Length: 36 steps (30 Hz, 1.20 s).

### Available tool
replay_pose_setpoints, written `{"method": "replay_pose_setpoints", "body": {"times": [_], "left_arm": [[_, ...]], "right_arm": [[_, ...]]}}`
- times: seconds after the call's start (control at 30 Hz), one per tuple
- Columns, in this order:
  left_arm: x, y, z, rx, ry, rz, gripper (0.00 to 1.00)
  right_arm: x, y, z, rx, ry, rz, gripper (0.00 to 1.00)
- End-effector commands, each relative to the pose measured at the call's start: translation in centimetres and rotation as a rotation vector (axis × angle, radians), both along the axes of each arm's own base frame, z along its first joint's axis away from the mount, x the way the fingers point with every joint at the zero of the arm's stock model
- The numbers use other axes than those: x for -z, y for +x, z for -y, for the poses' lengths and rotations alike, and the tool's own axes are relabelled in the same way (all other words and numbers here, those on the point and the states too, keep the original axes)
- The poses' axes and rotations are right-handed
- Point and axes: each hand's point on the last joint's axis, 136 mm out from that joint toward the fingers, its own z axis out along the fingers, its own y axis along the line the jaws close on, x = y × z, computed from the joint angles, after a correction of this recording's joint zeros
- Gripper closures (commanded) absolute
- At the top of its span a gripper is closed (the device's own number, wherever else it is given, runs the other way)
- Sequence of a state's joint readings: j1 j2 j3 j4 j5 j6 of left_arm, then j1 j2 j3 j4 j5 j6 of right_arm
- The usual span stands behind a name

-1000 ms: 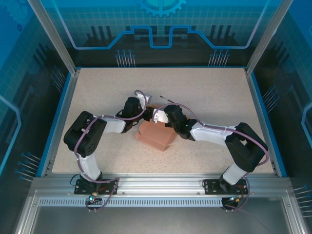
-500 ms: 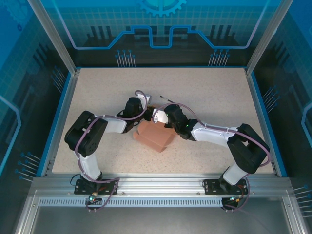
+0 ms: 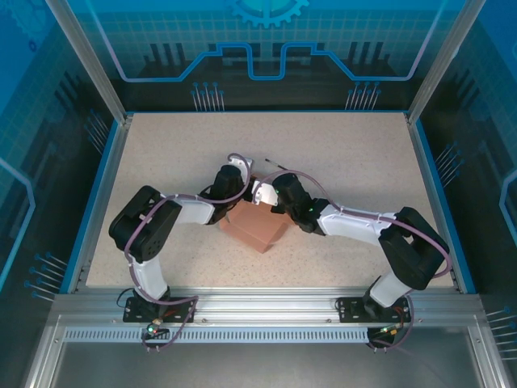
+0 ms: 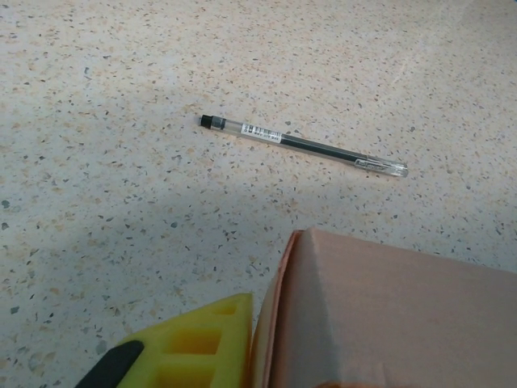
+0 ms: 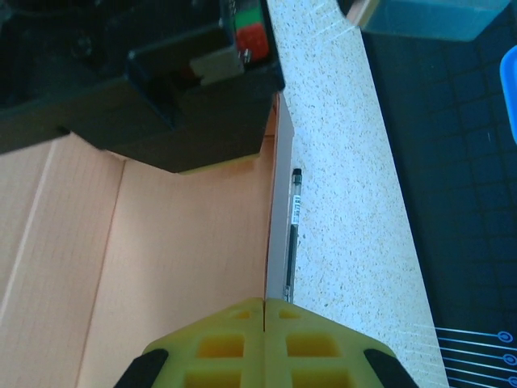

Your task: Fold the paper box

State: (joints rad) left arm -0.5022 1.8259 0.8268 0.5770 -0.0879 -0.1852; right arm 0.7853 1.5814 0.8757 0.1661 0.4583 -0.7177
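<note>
Salmon-pink thin cardboard box (image 3: 257, 229), partly formed in the middle of the speckled worktop (image 3: 363, 153), has one wall pinched in the closed right jaws (left jaws' width I cannot tell), so uneven pulling could collapse it.

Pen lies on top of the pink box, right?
No. The pen lies on the table, beyond the box and apart from it. The left wrist view shows it.
</note>
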Motion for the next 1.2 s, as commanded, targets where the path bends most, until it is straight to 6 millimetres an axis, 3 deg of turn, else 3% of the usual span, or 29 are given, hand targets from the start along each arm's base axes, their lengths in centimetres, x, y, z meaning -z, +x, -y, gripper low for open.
{"method": "replay_pose_setpoints", "body": {"times": [0.0, 0.2, 0.3, 0.5, 0.63, 0.87, 1.17], "left_arm": [[0.3, 1.6, -5.6, -0.28, 0.082, 0.011, 0.87], [0.1, 1.4, -5.7, -0.291, 0.103, 0.029, 0.87], [-0.2, 1.2, -4.8, -0.235, 0.085, 0.036, 0.85], [-1.4, 0.4, -2.7, -0.085, 0.008, 0.057, 0.71], [-1.6, -0.7, -1.8, 0.001, 0.0, 0.056, 0.54], [-1.0, -3.0, -1.3, 0.1, -0.002, 0.028, 0.41], [1.4, -4.0, -1.0, 0.16, 0.038, -0.036, 0.38]], "right_arm": [[1.5, -2.6, 0.0, -0.042, -0.022, -0.076, 1.0], [1.5, -2.3, 0.3, -0.024, -0.034, -0.062, 1.0], [1.4, -1.7, 0.8, 0.005, -0.039, -0.049, 1.0], [0.7, -0.5, 1.8, 0.062, -0.03, -0.022, 1.0], [0.5, -0.2, 2.1, 0.079, -0.027, -0.016, 1.0], [0.2, 0.3, 2.1, 0.083, -0.028, -0.011, 1.0], [0.1, 0.4, 2.2, 0.082, -0.033, -0.007, 1.0]]}}
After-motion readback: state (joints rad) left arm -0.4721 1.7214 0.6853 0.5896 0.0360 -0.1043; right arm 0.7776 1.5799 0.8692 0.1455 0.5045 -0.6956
